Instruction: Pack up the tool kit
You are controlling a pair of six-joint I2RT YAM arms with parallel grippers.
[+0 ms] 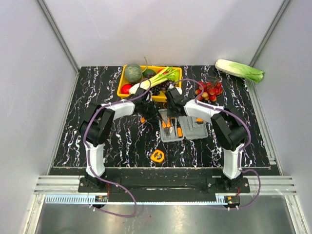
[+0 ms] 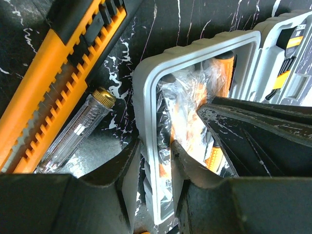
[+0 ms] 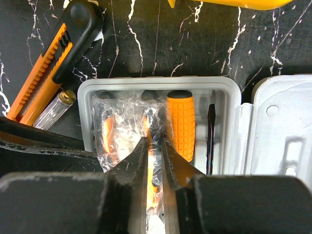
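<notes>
The grey tool kit case lies open mid-table. Its left half holds plastic-wrapped orange pliers, an orange-handled screwdriver and a black flat blade. My right gripper is shut on the wrapped pliers inside that half. My left gripper straddles the case's left rim and is closed on it. An orange-and-black utility knife and a clear tester screwdriver lie outside the case to its left. The yellow tape measure lies nearer the arm bases.
The yellow tray of vegetables stands just behind the case. Red fruits and a cabbage lie at the back right. The case's other half lies flat to the right.
</notes>
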